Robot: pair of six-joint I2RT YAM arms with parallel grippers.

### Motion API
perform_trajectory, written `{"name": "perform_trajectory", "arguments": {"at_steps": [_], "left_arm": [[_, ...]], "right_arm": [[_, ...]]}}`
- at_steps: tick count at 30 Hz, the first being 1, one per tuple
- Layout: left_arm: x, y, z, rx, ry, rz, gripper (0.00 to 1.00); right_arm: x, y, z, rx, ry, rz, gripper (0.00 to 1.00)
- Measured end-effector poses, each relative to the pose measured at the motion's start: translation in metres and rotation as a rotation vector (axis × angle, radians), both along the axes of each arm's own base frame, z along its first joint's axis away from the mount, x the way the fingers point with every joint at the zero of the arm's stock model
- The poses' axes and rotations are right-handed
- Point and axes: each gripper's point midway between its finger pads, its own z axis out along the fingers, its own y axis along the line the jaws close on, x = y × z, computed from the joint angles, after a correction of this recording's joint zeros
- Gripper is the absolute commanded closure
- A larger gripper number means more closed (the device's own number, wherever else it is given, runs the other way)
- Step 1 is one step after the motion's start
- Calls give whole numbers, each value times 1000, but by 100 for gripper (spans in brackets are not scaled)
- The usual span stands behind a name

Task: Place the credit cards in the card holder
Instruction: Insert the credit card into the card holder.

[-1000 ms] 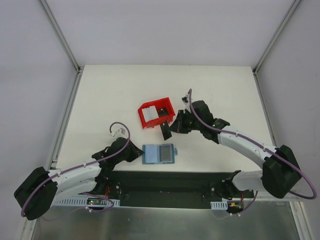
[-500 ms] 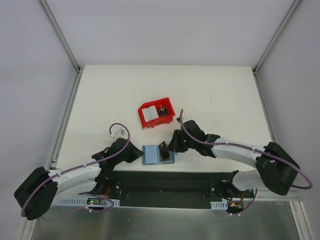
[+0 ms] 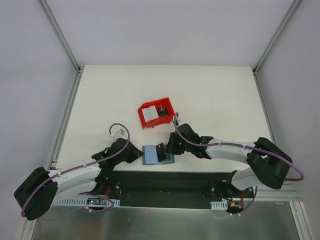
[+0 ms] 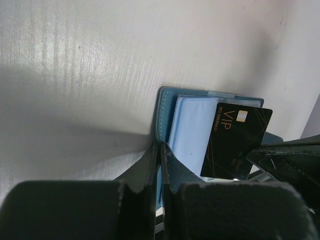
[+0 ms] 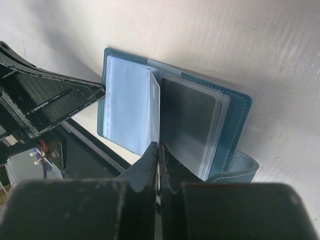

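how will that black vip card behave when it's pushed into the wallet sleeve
Likely stiff: the black VIP card stands flat though the right gripper pinches just one end. Its shiny face looks slick, so it might slip in the grip. The card holder's thin sleeves seem floppier and may buckle first.

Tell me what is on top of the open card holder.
A black VIP card, pinched in the shut right claw, stands tilted over the pale blue sleeves of the card holder. Whether its leading edge has entered a sleeve cannot be seen; the card covers that spot.
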Motion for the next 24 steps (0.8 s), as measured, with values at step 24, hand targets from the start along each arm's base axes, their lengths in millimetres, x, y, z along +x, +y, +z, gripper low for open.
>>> {"name": "perform_trajectory", "arguments": {"at_steps": [24], "left_arm": [[0, 0, 0, -14, 4, 11, 100]], "right_arm": [[0, 8, -1, -3, -5, 11, 100]]}}
